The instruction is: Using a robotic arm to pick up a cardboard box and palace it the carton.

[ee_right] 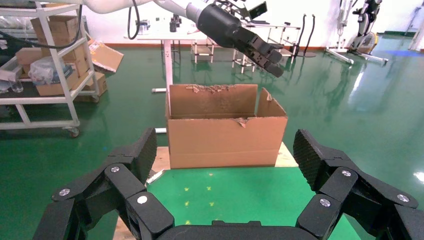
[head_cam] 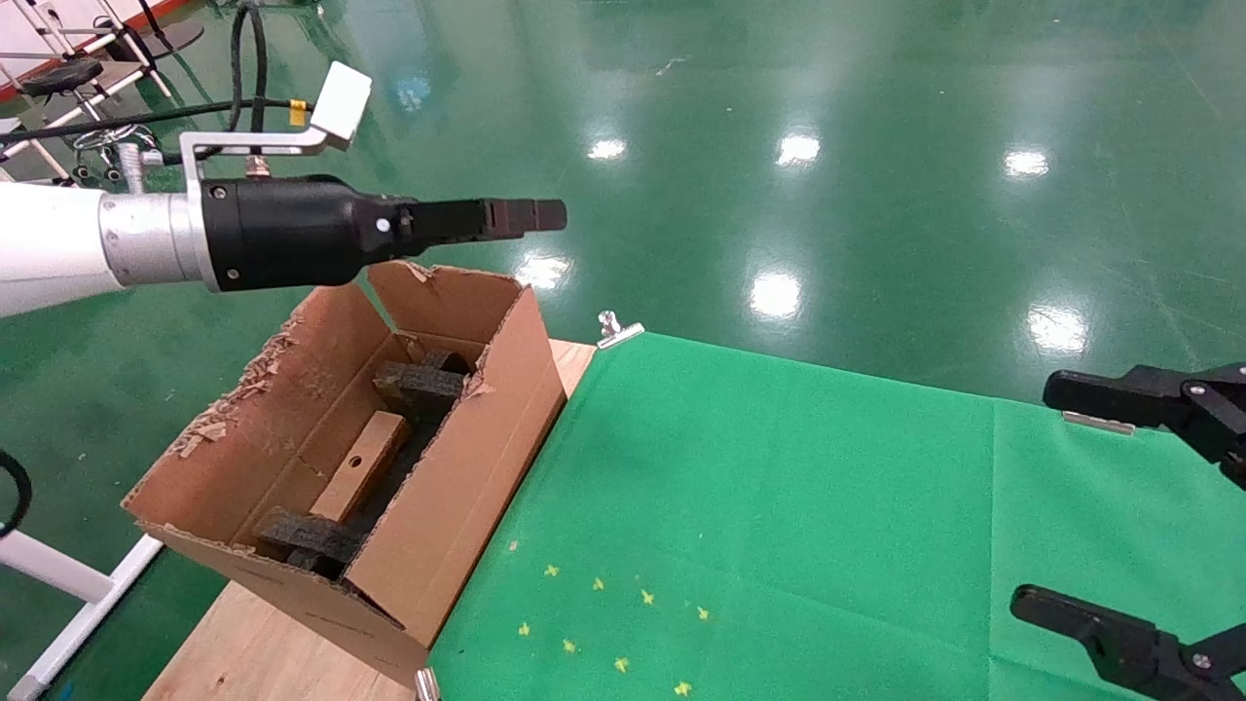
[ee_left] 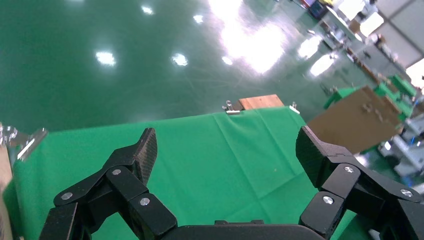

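Observation:
The large brown carton stands open at the table's left end, its flaps torn and ragged. Inside it lies the small cardboard box, one round hole showing, between dark grey foam blocks. The white and silver robotic arm reaches in from the left. Its black left gripper hangs open and empty above the carton's far end, clear of the flaps. In the left wrist view this gripper has only green cloth between its fingers. My right gripper stays open at the table's right edge, facing the carton.
A green cloth covers most of the wooden table, held by metal clips. Small yellow marks dot the cloth near the carton. Shelves with boxes and white tables stand on the green floor beyond.

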`<act>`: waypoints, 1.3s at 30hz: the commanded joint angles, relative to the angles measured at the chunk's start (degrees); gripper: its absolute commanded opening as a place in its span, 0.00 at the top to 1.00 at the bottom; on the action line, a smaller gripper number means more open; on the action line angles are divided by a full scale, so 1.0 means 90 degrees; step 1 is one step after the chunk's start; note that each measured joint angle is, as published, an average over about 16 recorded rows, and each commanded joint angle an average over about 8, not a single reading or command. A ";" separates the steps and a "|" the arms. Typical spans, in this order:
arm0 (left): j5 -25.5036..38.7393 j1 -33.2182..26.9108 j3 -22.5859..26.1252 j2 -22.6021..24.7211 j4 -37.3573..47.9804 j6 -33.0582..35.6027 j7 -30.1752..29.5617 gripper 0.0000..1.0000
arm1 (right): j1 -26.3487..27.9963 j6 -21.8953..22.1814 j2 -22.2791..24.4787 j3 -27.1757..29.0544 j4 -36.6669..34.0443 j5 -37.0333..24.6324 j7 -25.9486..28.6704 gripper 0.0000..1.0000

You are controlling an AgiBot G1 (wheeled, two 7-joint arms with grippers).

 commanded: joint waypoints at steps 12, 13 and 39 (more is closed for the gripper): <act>-0.0979 0.1239 -0.0353 -0.0234 -0.1778 -0.0114 0.0816 0.00 | 0.0000 0.0000 0.0000 0.0000 0.0000 0.0000 0.0000 0.00; -0.1055 0.1336 -0.0380 -0.0252 -0.1916 -0.0122 0.0879 0.00 | 0.0000 0.0000 0.0000 0.0000 0.0000 0.0000 0.0000 0.00; -0.3013 0.3814 -0.1085 -0.0719 -0.5472 -0.0350 0.2510 0.00 | 0.0000 0.0000 0.0000 -0.0001 0.0000 0.0001 0.0000 0.00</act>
